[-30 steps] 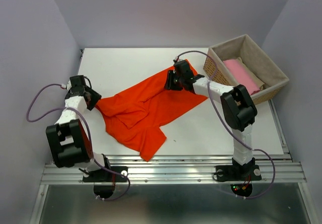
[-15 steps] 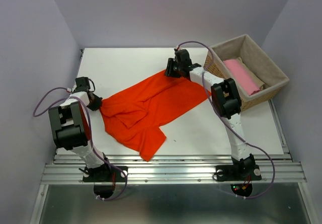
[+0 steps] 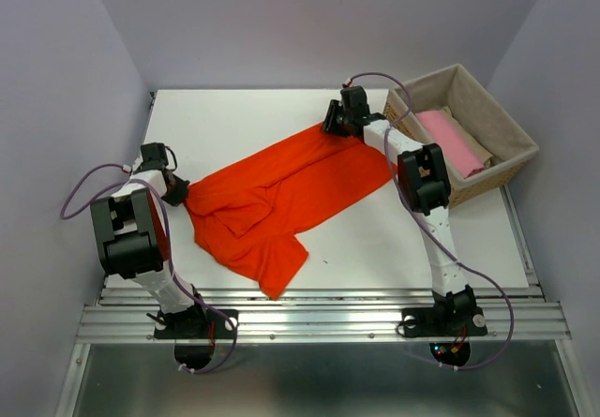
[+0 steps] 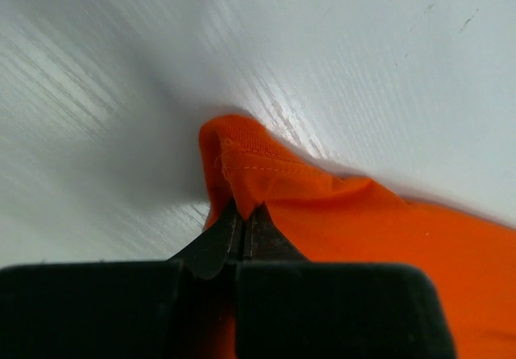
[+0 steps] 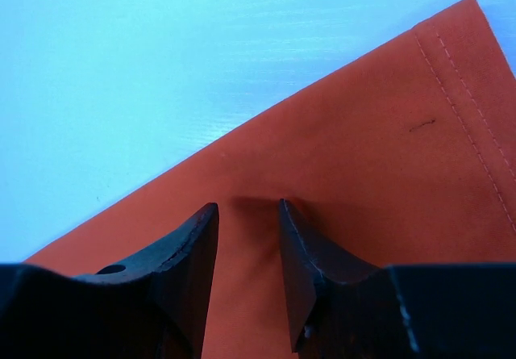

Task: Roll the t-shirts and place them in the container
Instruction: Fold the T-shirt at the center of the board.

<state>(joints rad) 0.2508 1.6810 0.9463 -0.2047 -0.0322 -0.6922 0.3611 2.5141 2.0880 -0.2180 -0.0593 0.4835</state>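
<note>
A bright orange-red short-sleeved cotton t-shirt (image 3: 281, 187) lies spread in a loose diagonal across the flat white table (image 3: 244, 117), rumpled and partly folded over itself at its near left part, with one flap reaching toward the table's front edge. The left gripper (image 3: 180, 190) sits low at the shirt's left tip. In the left wrist view its jaws are clenched tight on a stitched hem fold of the orange cloth (image 4: 363, 230), which bunches up just ahead of the left gripper's (image 4: 246, 214) tips. The right gripper (image 3: 336, 125) is at the shirt's far corner. In the right wrist view its (image 5: 247, 207) jaws stand apart, tips down on the fabric (image 5: 363, 173) near a stitched edge, with a slight pucker between them and nothing clamped. At the far right stands a woven basket with a beige cloth lining (image 3: 502, 112), and a folded pale pink t-shirt (image 3: 455, 145) lies inside it.
</note>
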